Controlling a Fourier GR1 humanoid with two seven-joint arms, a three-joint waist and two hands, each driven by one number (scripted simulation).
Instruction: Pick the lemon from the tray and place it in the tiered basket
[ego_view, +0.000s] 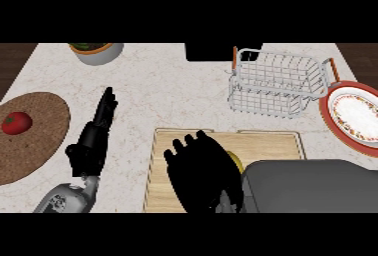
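Note:
A sliver of the yellow lemon peeks out at the right edge of my right hand, lying on the wooden tray near the counter's front. That hand hovers over the lemon, fingers pointing away and slightly curved, covering most of the fruit; whether they touch it is hidden. The white wire tiered basket stands beyond the tray at the back right. My left hand rests open to the left of the tray, fingers straight and pointing away.
A round woven mat at the left carries a red tomato. A potted plant sits at the back left, a dark box at the back centre. A red-rimmed plate lies right of the basket.

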